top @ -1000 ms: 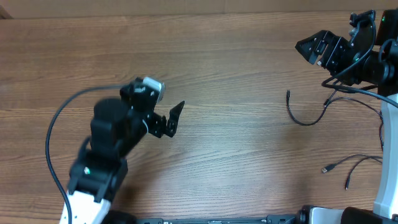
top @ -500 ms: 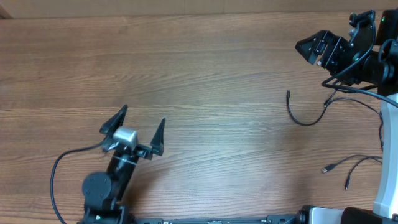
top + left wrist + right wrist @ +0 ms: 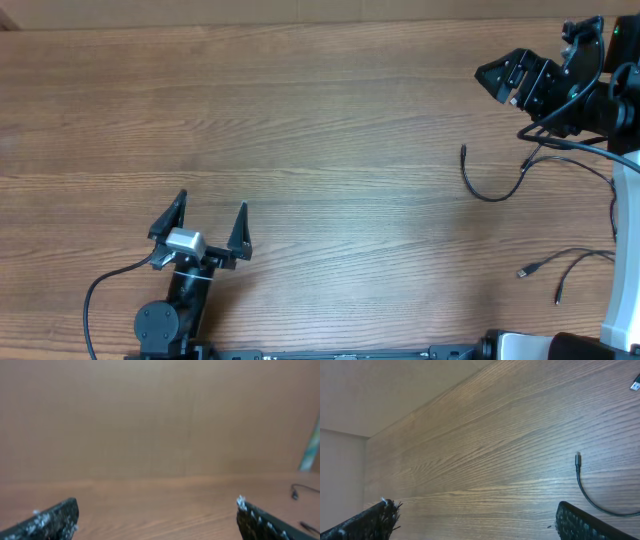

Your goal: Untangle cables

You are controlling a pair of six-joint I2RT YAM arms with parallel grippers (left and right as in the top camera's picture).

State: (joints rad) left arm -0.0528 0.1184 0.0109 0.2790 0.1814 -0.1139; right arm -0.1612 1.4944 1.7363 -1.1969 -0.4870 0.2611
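The left tool point(image 3: 211, 212) stands spread wide and holds nothing, high over the tabletop point(image 3: 330, 120) near its front edge. The right tool point(image 3: 503, 73), also spread wide and empty, hovers at the far right corner. The cables point(image 3: 487, 196) lie loose on the tabletop along its right side, touching neither tool.

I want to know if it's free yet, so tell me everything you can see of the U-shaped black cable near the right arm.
The U-shaped cable is a thin black cord lying flat on the wooden table. Its free end carries a small plug, paler at the tip in the right wrist view. From there it dips in an open curve and rises toward the right arm, where its far end is lost among other wires. Nothing grips it.
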